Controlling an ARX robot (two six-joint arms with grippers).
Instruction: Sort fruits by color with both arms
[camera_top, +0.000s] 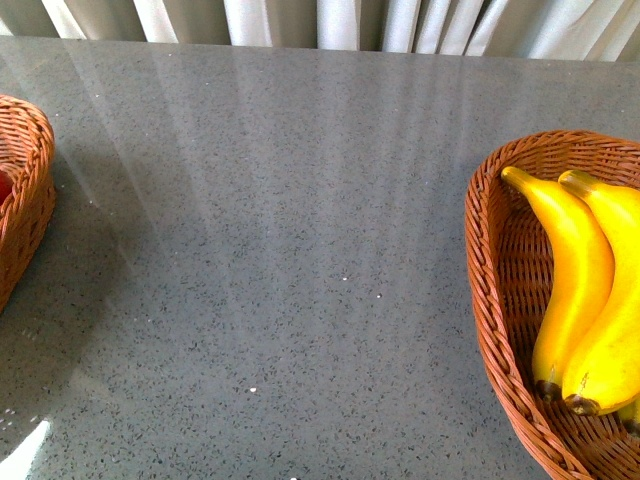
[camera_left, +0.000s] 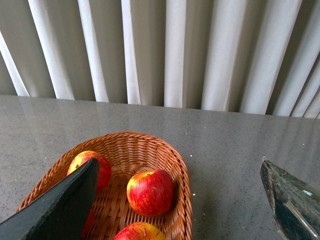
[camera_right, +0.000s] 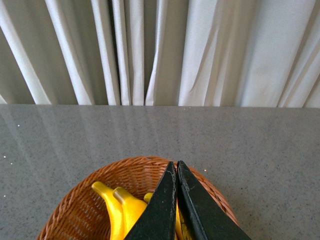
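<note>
Four red apples lie in a wicker basket (camera_left: 150, 145) in the left wrist view: one in the middle (camera_left: 150, 192), one further back (camera_left: 102, 167), one at the picture's lower edge (camera_left: 140, 232), one mostly hidden behind the left finger. My left gripper (camera_left: 180, 172) hangs open above that basket's rim, one finger (camera_left: 65, 205) over the basket, the other (camera_left: 292, 202) over the table. In the front view, yellow bananas (camera_top: 575, 280) rest in the right-hand basket (camera_top: 495, 270); a sliver of red shows in the left-hand basket (camera_top: 30, 190). My right gripper (camera_right: 176, 164) is shut and empty above the bananas (camera_right: 117, 210). Neither arm shows in the front view.
A grey speckled table (camera_top: 270, 250) stretches between the two baskets. White curtains (camera_top: 330, 20) hang behind the table's far edge.
</note>
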